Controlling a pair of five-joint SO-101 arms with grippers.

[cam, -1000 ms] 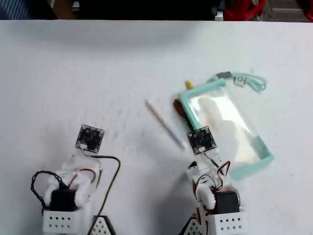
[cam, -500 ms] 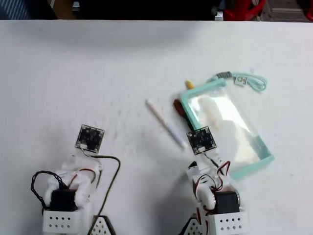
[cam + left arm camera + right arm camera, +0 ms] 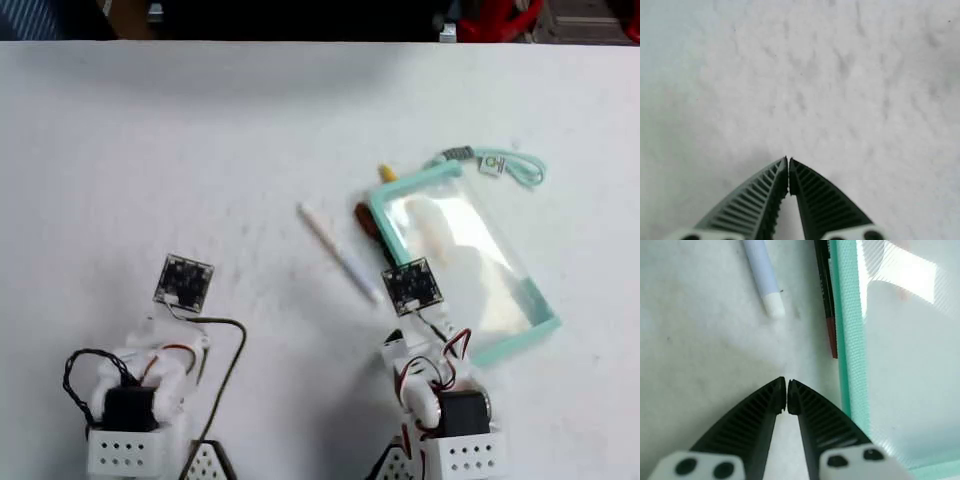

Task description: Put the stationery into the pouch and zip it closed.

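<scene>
A clear pouch (image 3: 462, 255) with a mint-green border and a wrist strap (image 3: 505, 165) lies flat on the white table, right of centre. A white-and-pale-blue pen (image 3: 339, 253) rests just to its left. A dark brown pencil (image 3: 366, 222) with a reddish-brown end (image 3: 386, 174) lies tight against the pouch's left edge. My right gripper (image 3: 786, 396) is shut with nothing in it, hovering over bare table close to the pen's tip (image 3: 773, 305), the pencil (image 3: 826, 300) and the pouch edge (image 3: 852, 340). My left gripper (image 3: 788, 172) is shut over bare table at the left.
Both arm bases sit at the table's near edge, the left one (image 3: 135, 405) with a looping black cable (image 3: 228, 360) beside it. The far edge of the table (image 3: 300, 42) meets dark clutter.
</scene>
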